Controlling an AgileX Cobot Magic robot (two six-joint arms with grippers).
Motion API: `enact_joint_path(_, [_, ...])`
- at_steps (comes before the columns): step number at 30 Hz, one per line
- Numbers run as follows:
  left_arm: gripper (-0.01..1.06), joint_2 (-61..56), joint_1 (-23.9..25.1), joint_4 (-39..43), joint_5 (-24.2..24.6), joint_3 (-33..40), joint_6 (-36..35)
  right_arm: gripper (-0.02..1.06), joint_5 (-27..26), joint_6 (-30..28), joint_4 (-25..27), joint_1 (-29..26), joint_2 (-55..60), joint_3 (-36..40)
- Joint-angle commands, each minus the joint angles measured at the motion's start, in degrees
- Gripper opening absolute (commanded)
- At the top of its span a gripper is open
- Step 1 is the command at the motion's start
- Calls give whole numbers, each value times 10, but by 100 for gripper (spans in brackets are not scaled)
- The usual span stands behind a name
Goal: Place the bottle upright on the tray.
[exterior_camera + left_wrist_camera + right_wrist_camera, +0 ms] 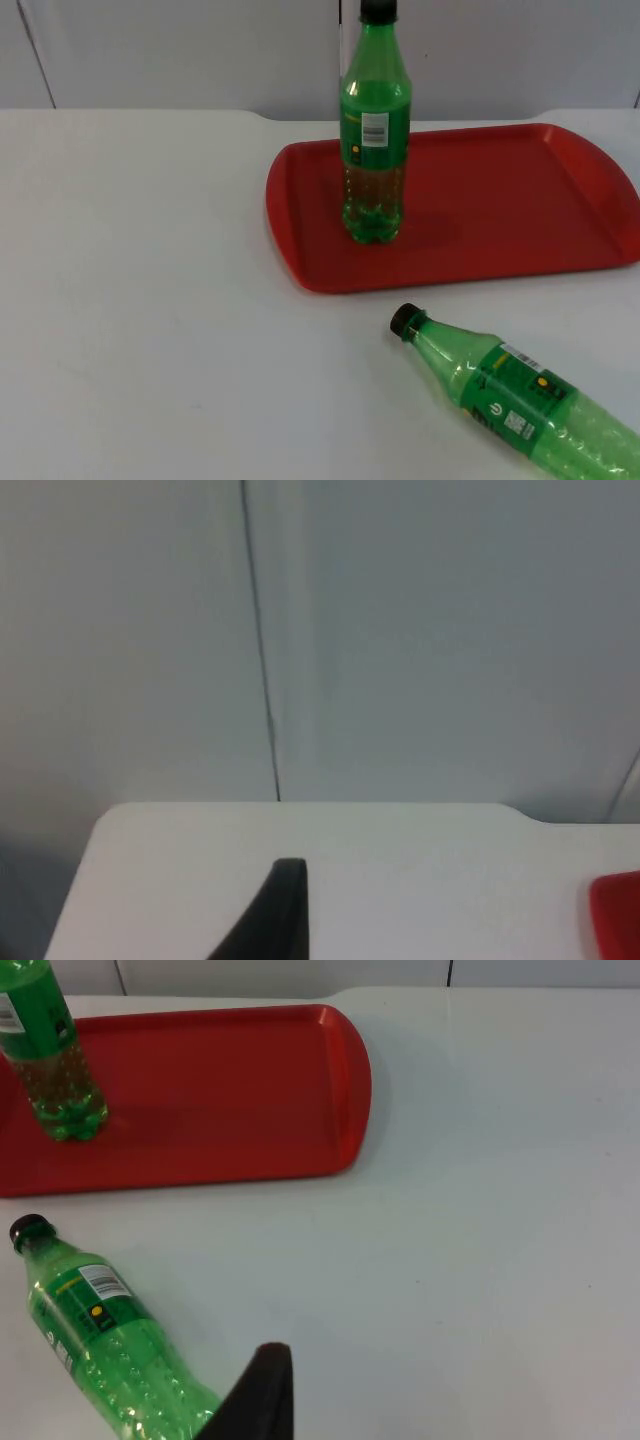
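One green bottle (375, 130) with a black cap stands upright on the left part of the red tray (500, 215); the right wrist view shows it too (50, 1060). A second green bottle (520, 400) lies on its side on the white table in front of the tray, cap pointing toward the tray's front rim. My right gripper (265, 1390) hovers above the table just right of this lying bottle (100, 1345), apart from it, with the tray (250, 1080) beyond. My left gripper (285, 905) moves over the table's far left, a corner of the tray (618, 915) off to its side.
The grey partition wall (400, 630) closes off the table's far edge (300, 805) behind the tray. Bare white table (140, 300) spreads to the left of the tray, and more of it lies to the tray's right (500, 1210).
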Motion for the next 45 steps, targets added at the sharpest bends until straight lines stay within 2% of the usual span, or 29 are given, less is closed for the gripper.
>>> enact_joint_path(1, [105,-16,2,-30,-13,19,19,105,-2,-2,2,-1,-1,2])
enact_joint_path(4, [105,-62,-12,-29,-76,92,30,105,-2,-2,2,-1,-1,2])
enact_joint_path(5, [105,-62,-12,-29,-76,92,30,105,-2,-2,2,-1,-1,2])
enact_joint_path(9, [105,-122,-37,-22,-137,170,32,105,-2,-2,2,-1,-1,2])
enact_joint_path(16, [105,-183,-77,-16,-149,219,32,105,-2,-2,2,-1,-1,2])
enact_joint_path(25, [105,-250,-147,-21,-135,275,32,105,-2,-2,2,-1,-1,2])
enact_joint_path(32, [105,-296,-153,-34,-118,329,32,105,-2,-2,2,-1,-1,2])
enact_joint_path(36, [105,-335,-153,-34,-63,339,32,105,-2,-2,2,-1,-1,2])
enact_joint_path(42, [105,-373,-153,-33,-32,339,32,105,-2,-2,2,-1,-1,2])
enact_joint_path(45, [105,-403,-153,-33,12,339,32,105,-2,-2,2,-1,-1,2])
